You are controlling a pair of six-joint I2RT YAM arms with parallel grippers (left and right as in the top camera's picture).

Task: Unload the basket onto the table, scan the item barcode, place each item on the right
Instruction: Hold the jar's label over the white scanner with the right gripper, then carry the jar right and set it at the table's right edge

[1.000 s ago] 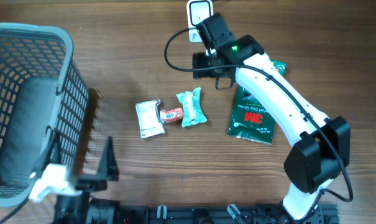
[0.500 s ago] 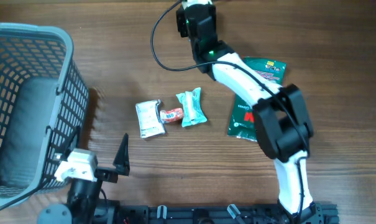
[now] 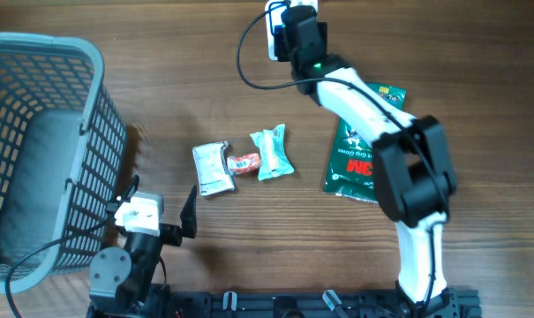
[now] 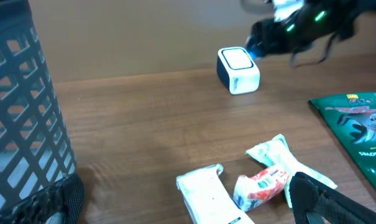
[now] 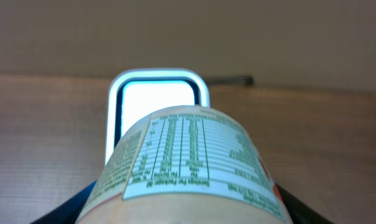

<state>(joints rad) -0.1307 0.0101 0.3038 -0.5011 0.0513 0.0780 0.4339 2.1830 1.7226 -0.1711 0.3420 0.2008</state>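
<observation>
Right claw [image 3: 299, 34], grasping the item [image 5: 188, 165], holds it just before the far scanner [image 5: 158, 93], long axis pointing at it.

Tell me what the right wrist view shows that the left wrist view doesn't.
Only the right wrist: the item close up, its nutrition label facing the camera, right in front of the scanner and its lit window. Only the left wrist: the basket, three packets, the green glove pack and the right arm, blurred. Both: the white scanner standing on the wooden table.
</observation>
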